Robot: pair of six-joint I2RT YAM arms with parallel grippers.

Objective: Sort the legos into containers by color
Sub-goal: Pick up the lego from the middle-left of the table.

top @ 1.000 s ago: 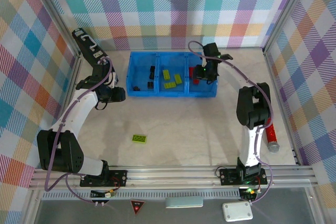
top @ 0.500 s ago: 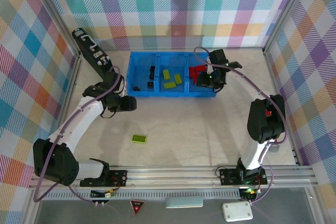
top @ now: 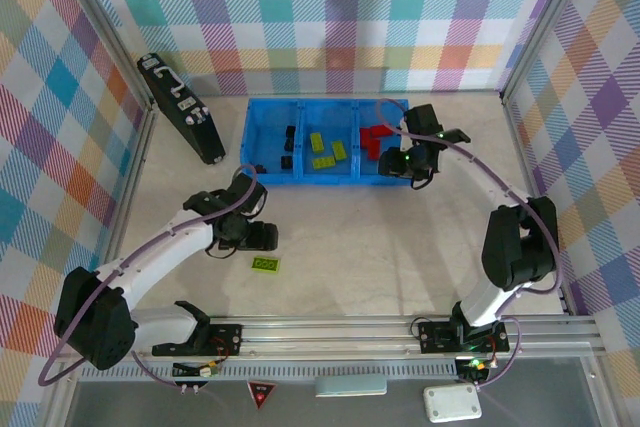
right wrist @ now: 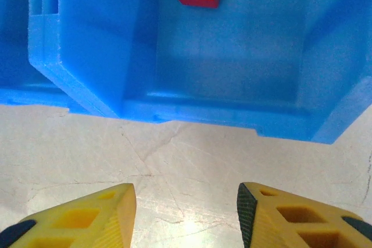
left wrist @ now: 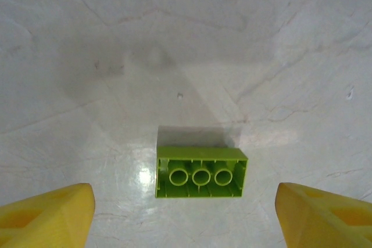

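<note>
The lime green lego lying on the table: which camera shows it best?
Left wrist. The lime green lego appears large and sharp there, its hollow side with three tubes facing the camera, centred ahead of the open left gripper. Top external gives only a small green rectangle beside that gripper, with little detail.

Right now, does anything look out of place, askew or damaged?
One lime green lego lies alone on the table, outside the blue bin, with its hollow underside facing up. Nothing looks spilled or damaged.
</note>
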